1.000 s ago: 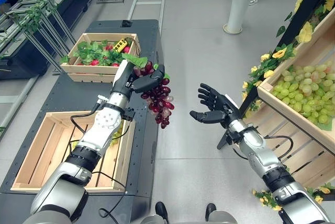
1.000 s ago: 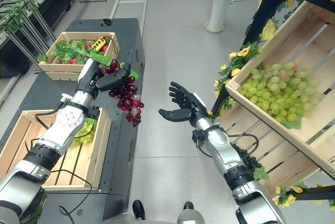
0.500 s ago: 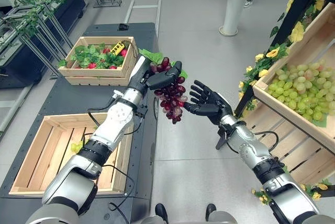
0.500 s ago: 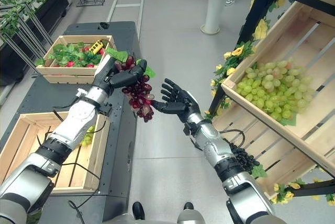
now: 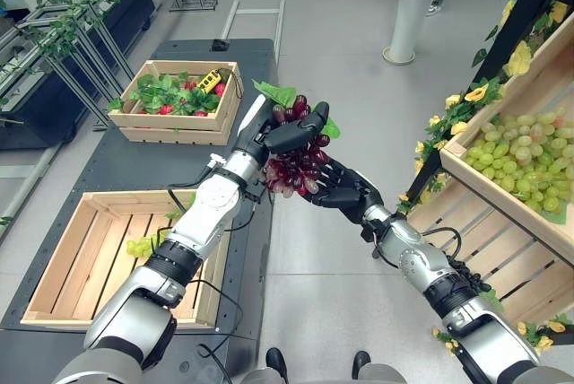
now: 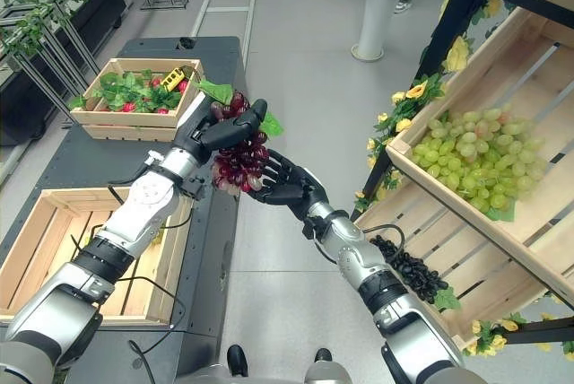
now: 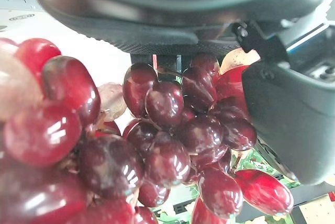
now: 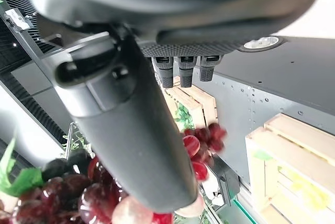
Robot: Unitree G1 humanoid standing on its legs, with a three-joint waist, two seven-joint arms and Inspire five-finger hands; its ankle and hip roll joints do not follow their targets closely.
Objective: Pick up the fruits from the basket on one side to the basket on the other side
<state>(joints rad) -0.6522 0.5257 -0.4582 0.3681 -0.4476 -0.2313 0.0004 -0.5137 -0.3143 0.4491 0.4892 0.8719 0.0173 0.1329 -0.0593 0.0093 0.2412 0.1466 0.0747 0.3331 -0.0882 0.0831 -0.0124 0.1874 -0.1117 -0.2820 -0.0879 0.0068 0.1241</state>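
A bunch of dark red grapes (image 5: 293,169) with a green leaf hangs in the air beyond the dark table's right edge. My left hand (image 5: 276,133) is shut on the bunch's top, and the grapes (image 7: 167,130) crowd against its thumb (image 7: 293,119) in the left wrist view. My right hand (image 5: 338,192) sits right under the bunch, open, its spread fingers cupping the lowest grapes (image 8: 94,192). The near wooden crate (image 5: 213,263) on the table holds a small bunch of green grapes (image 5: 139,248). A slanted crate (image 5: 466,164) on the right shelf holds a bunch of green grapes (image 5: 529,160).
A second crate (image 5: 134,122) at the table's far end holds leaves, red fruits and a yellow object. A white vase with a plant (image 5: 408,21) stands on the floor behind. Dark grapes (image 6: 413,272) lie on a lower shelf at the right.
My left hand has carried the red grapes further right. My right hand has moved left and come up under the bunch, now touching it.
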